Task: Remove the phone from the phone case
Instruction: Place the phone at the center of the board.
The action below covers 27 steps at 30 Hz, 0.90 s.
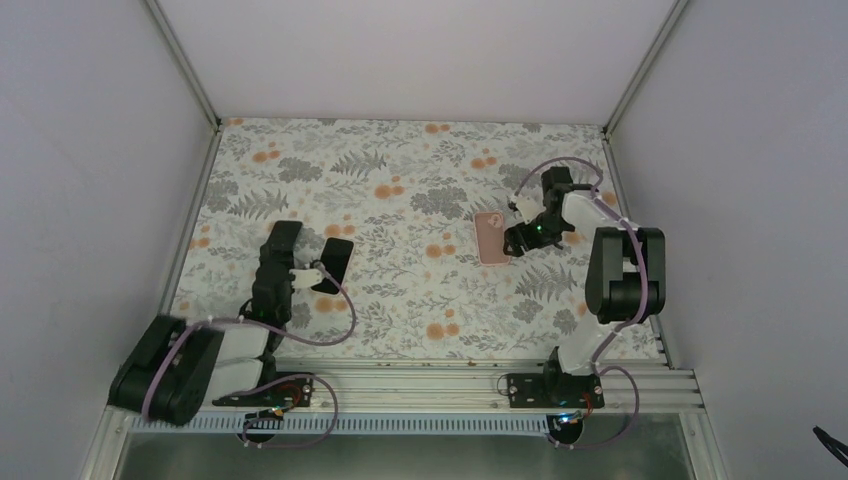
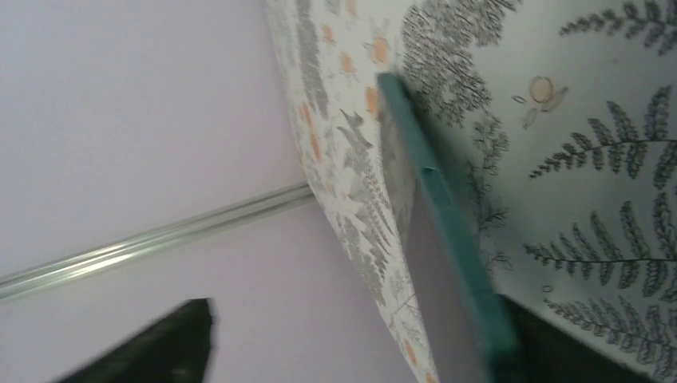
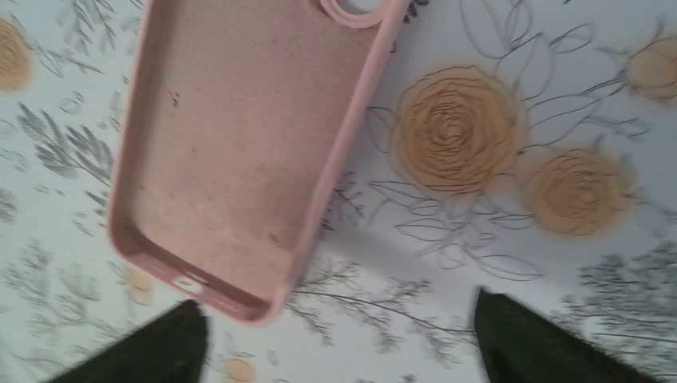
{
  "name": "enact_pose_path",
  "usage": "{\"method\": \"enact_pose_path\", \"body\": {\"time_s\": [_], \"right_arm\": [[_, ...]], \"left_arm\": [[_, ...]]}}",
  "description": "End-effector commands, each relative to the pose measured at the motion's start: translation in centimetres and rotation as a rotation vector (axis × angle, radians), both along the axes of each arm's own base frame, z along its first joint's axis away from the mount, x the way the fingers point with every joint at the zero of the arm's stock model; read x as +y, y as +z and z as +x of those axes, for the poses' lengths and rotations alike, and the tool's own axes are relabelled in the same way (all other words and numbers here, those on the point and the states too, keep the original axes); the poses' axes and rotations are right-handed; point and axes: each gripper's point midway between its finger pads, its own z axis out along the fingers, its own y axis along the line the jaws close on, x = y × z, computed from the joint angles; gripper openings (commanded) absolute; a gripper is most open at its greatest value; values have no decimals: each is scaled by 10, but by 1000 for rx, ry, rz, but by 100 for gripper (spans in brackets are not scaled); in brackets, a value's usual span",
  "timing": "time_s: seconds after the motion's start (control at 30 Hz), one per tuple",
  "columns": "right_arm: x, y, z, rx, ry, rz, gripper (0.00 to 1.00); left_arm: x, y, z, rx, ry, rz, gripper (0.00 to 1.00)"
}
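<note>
The pink phone case (image 1: 489,238) lies open side up on the floral table, right of centre. In the right wrist view the case (image 3: 239,144) is empty, and its bottom end lies just ahead of my left finger. My right gripper (image 1: 520,238) (image 3: 335,351) is open beside the case and holds nothing. The dark phone (image 1: 336,260) is at the left, tilted up off the cloth. In the left wrist view its teal edge (image 2: 447,215) rests against one finger (image 2: 559,355), and its screen mirrors the cloth. My left gripper (image 1: 318,272) (image 2: 359,351) is wide open around it.
The floral cloth (image 1: 400,190) covers the table. White walls stand on three sides. The metal rail (image 1: 420,378) with both arm bases runs along the near edge.
</note>
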Motion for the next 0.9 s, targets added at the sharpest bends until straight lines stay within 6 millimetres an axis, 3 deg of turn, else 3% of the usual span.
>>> {"method": "enact_pose_path", "body": {"time_s": [0.0, 0.03, 0.1, 0.23, 0.4, 0.53, 0.6, 0.7, 0.8, 0.87], "right_arm": [[-22, 27, 21, -124, -4, -131, 99], [-23, 33, 21, -135, 3, -139, 100], [-23, 46, 25, -164, 16, -147, 100], [-15, 75, 33, -219, 34, -130, 100], [21, 99, 32, -229, 128, -57, 100], [53, 97, 21, -214, 235, -117, 100], [68, 99, 17, -214, 267, -122, 100], [101, 100, -3, -190, 384, -47, 100], [129, 76, -34, -149, 547, -24, 100], [146, 63, -46, -163, 621, -24, 100]], "left_arm": [[-12, -20, -21, 140, -60, -105, 100], [-33, -15, -23, 211, -137, -216, 100], [-62, 16, -29, 252, -247, -378, 100], [-95, 71, -33, 292, -361, -545, 100], [-119, 94, -27, 577, -306, -713, 100], [-134, 109, -28, 747, -304, -777, 100], [-133, 112, -22, 777, -285, -784, 100], [-117, 116, 3, 730, -223, -832, 100], [-89, 121, 41, 641, -136, -954, 100], [-74, 114, 62, 655, -55, -1052, 100]]}}
